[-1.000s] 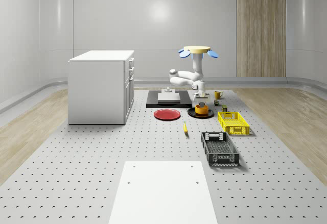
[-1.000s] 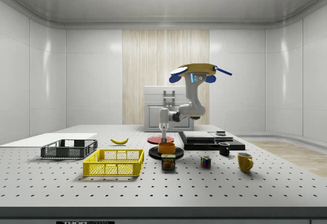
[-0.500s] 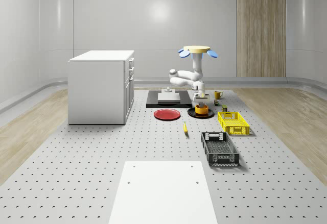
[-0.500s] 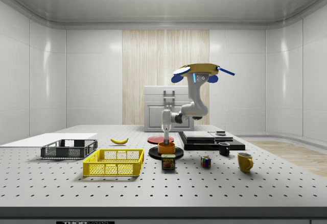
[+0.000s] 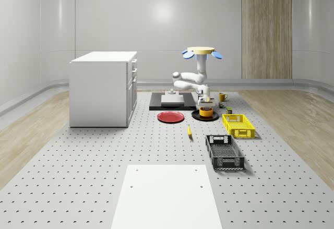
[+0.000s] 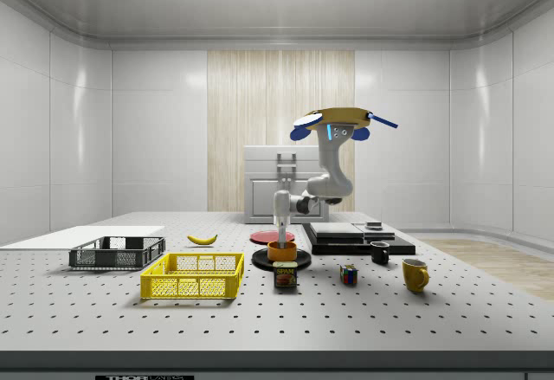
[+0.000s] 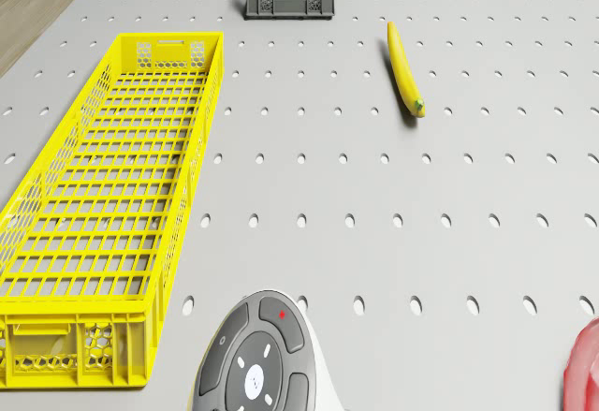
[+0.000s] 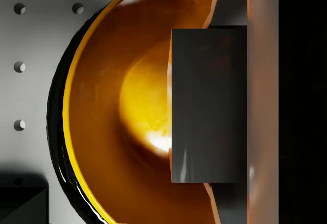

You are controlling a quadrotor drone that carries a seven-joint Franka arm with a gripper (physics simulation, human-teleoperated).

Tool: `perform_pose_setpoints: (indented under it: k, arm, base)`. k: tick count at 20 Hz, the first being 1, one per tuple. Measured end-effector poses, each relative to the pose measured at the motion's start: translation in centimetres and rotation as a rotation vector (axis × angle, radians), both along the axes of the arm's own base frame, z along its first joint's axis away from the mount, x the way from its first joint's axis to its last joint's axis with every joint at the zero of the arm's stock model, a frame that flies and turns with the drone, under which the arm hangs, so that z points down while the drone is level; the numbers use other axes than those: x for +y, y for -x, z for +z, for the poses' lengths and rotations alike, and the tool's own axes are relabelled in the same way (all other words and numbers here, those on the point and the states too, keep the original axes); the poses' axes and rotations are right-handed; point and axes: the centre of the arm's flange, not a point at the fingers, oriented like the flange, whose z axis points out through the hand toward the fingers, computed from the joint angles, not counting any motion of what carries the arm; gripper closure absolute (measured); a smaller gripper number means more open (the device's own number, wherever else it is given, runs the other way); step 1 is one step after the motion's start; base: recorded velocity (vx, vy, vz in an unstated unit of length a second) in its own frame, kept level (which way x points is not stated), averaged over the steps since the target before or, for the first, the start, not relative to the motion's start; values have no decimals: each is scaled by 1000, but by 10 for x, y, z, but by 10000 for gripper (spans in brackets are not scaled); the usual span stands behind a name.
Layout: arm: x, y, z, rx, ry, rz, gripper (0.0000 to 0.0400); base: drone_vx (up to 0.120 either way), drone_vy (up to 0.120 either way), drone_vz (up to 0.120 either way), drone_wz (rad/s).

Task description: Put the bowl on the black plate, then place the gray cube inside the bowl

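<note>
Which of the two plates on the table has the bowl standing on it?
The black plate, under the orange bowl below the pincer; the red plate beside it is bare.

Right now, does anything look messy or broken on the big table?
Nothing stands out. The orange bowl sits level on the black plate, and the drone hovers above while the gripper reaches into the bowl.

The drone (image 5: 201, 51) hovers in the air, its arm (image 5: 192, 79) folding down from the body, elbow bent out sideways, forearm turned vertical. The gripper (image 6: 281, 238) points straight down at the arm's low end. In the wrist view one dark finger (image 8: 208, 104) shows as a flat slab.
</note>
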Motion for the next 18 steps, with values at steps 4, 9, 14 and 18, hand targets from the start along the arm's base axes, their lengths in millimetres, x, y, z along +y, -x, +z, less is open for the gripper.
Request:
perform_pose_setpoints:
  k: [4,9,14,18]
  arm:
    - [-1,0,11,0,0,0,150]
    - [-1,0,13,0,0,0,43]
    - [-1,0,-3,0,0,0,12]
    - [-1,0,-14,0,0,0,5]
  base:
    - [0,0,0,0]
    - [0,0,0,0]
    - [0,0,0,0]
    - [0,0,0,0]
